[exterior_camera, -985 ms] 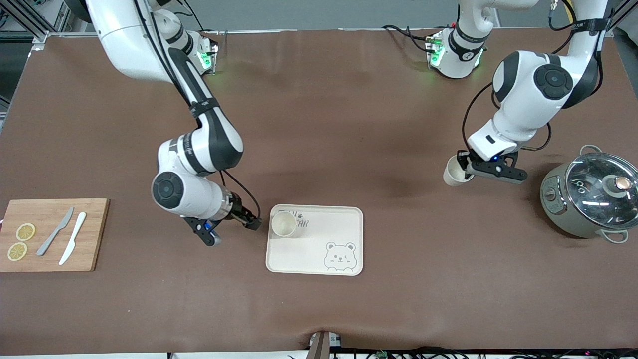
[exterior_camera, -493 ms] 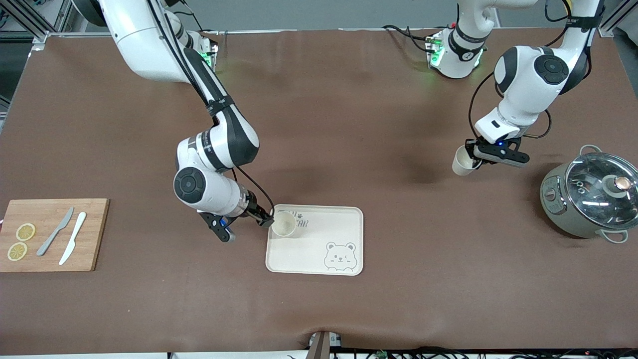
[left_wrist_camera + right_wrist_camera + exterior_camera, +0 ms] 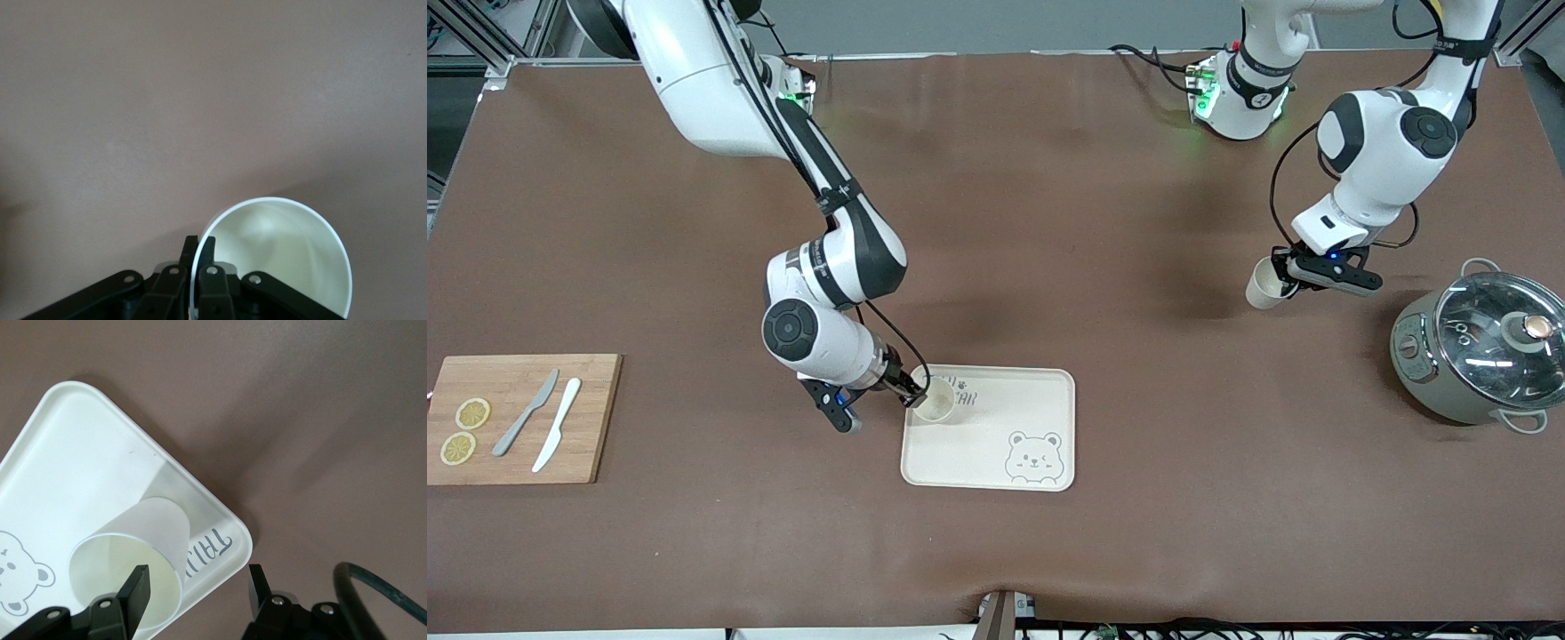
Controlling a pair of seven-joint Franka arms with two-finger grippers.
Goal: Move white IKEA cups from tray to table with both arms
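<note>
One white cup (image 3: 937,402) stands upright on the bear tray (image 3: 1014,418), in the corner toward the right arm's end, by the printed letters. My right gripper (image 3: 919,396) is open at this cup's rim. In the right wrist view the cup (image 3: 143,537) wall lies between the spread fingers of the gripper (image 3: 197,587), over the tray (image 3: 67,453) corner. My left gripper (image 3: 1285,276) is shut on the rim of the second white cup (image 3: 1263,286) and holds it tilted over the bare table near the pot. The left wrist view shows the gripper (image 3: 199,250) pinching that cup (image 3: 280,253) wall.
A grey pot with a glass lid (image 3: 1485,351) stands at the left arm's end. A wooden board (image 3: 596,418) with two lemon slices (image 3: 464,430), a grey knife (image 3: 525,412) and a white knife (image 3: 557,424) lies at the right arm's end.
My right gripper has moved from beside the tray to the rim of the cup on it. My left arm has carried its cup a little toward the pot and its base.
</note>
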